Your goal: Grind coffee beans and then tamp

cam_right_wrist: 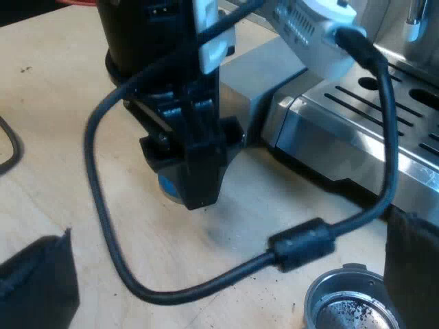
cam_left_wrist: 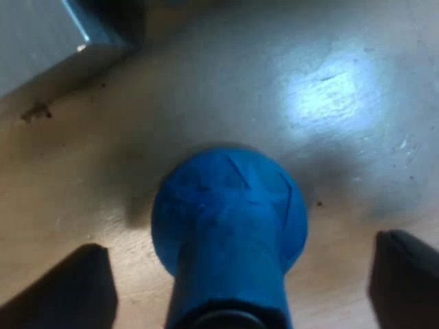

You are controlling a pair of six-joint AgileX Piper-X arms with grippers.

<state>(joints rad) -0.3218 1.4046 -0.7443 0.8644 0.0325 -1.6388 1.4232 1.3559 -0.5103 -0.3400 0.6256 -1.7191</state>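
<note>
The left pincer (cam_left_wrist: 240,243) is hanging released astride the blue tamper (cam_left_wrist: 230,219) on the desk (cam_left_wrist: 274,89), seemingly about to grasp it. The right pincer (cam_right_wrist: 230,229), likewise released, is hovering over the metal holder (cam_right_wrist: 350,305).

Overhead light leaves a pale glare patch on the table (cam_left_wrist: 329,96). The blue tamper (cam_left_wrist: 230,219) throws a soft shadow around itself; the espresso machine (cam_right_wrist: 357,144) gleams.

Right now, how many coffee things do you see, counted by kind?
Blue tamper: 1
Metal holder: 1
Espresso machine: 1
Total: 3
</note>
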